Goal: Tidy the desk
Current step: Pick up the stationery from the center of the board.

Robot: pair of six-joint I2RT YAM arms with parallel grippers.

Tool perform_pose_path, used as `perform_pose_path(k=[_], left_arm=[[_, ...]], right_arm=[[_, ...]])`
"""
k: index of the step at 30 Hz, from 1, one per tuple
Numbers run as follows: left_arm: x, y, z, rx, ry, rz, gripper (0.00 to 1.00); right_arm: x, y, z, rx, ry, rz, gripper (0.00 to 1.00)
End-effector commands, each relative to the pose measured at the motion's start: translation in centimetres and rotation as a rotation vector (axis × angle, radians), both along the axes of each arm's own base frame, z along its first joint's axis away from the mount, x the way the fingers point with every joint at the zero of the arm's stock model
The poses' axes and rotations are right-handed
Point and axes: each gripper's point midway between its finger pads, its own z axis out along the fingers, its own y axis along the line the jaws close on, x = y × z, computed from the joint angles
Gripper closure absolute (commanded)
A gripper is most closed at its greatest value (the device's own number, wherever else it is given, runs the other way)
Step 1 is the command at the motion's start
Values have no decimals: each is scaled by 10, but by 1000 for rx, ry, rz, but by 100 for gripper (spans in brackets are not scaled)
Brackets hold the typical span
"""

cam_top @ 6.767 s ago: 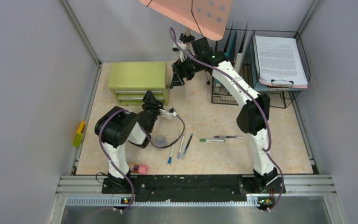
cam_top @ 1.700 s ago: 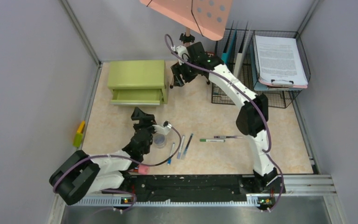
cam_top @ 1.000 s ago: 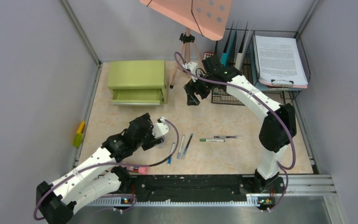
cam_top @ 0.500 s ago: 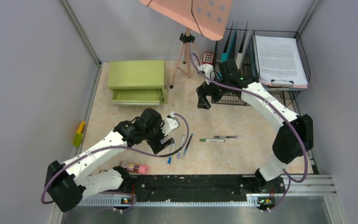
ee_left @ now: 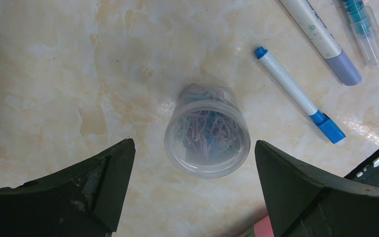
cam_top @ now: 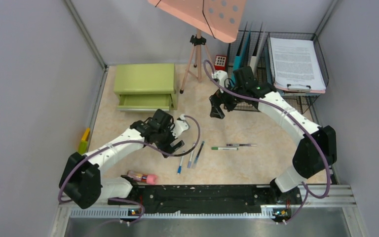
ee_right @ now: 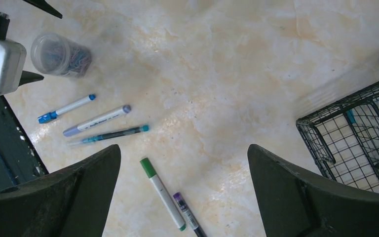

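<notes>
Meanwhile my left tool (ee_left: 192,146) has shifted well sideways since the last look and now hangs over the clear round plastic tub of coloured paper clips (ee_left: 207,136), fingers spread wide either side and touching nothing. My right tool (ee_right: 182,148), also spread apart and empty, has drifted away from the pink-legged tripod (cam_top: 196,61) to above the pale beige marbled bench (cam_top: 256,165) under both arms. It is near the black wire basket (ee_right: 355,143), which its camera cuts off. From above, the tub hides beneath the left tool. 1 purple-capped pen (ee_right: 187,211) runs off the bottom edge.
</notes>
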Motion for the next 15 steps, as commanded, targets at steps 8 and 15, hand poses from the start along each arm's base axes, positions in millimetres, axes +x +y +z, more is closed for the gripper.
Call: perform_pose_path(k=[8,15], left_arm=[[-11,-15,-26,-59,94,-82,21],[-10,-14,-12,-60,71,-97,54]], right_arm=[[2,4,24,57,-75,14,2],[1,1,24,55,-76,8,2]])
